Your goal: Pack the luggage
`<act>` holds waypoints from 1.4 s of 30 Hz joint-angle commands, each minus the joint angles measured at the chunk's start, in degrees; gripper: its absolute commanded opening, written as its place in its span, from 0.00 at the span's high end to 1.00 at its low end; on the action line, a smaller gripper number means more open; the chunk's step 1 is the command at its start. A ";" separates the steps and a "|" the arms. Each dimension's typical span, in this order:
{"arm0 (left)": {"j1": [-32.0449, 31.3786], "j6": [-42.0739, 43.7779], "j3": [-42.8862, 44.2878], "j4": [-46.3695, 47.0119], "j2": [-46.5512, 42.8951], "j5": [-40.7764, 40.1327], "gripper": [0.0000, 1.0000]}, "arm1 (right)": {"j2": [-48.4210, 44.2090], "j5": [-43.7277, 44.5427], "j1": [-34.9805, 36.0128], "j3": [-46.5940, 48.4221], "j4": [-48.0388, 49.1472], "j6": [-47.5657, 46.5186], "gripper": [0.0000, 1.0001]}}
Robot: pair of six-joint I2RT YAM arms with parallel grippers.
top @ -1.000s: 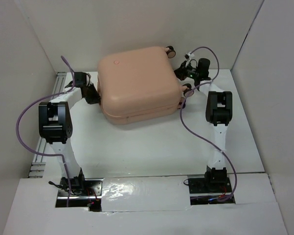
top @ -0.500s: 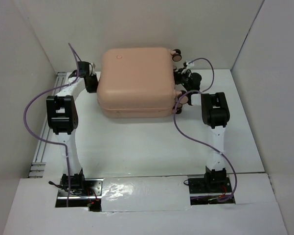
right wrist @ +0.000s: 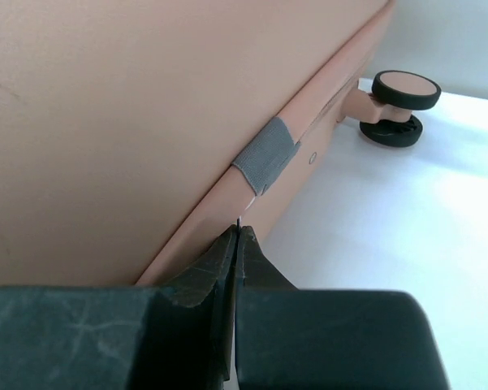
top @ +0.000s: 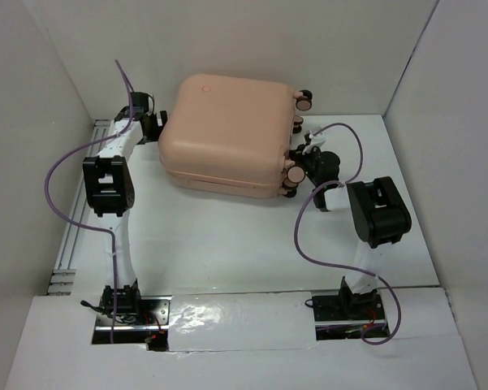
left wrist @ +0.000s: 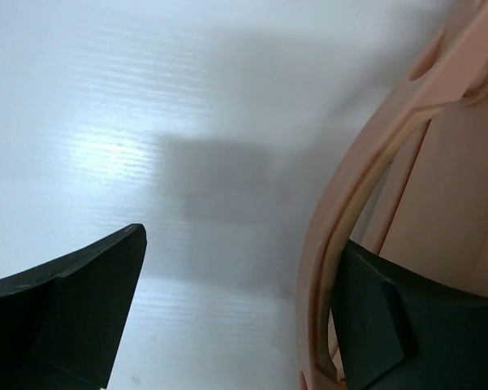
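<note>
Luggage (top: 227,134) lid-down at upper centre of the top view, an arm at each side.
Shell halves meet along the seam and no lining shows; contents hidden. Left gripper (left wrist: 242,240) spread, one finger inside the carry handle at the case's left edge. Right gripper (right wrist: 235,236) pressed together, tip at the seam just below a grey tab (right wrist: 265,156), near the wheel (right wrist: 399,89); a thin pale sliver at the tip, cannot tell if pinched. Judgement: loading looks done and the lid is down; sealing the seam likely remains, fastening unconfirmed.
</note>
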 commanded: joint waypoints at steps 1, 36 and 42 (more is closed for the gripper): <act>3.01 -10.13 9.16 -6.06 -4.94 -12.07 0.00 | -6.32 -4.36 5.12 0.25 3.56 -1.42 1.00; 4.63 -6.01 3.38 -15.85 -24.70 23.63 0.03 | -20.56 4.70 19.70 -3.36 -12.19 -3.27 1.00; -4.86 -10.40 6.64 -21.37 -32.71 9.13 0.00 | -22.66 7.52 27.08 -2.83 -15.52 -4.59 1.00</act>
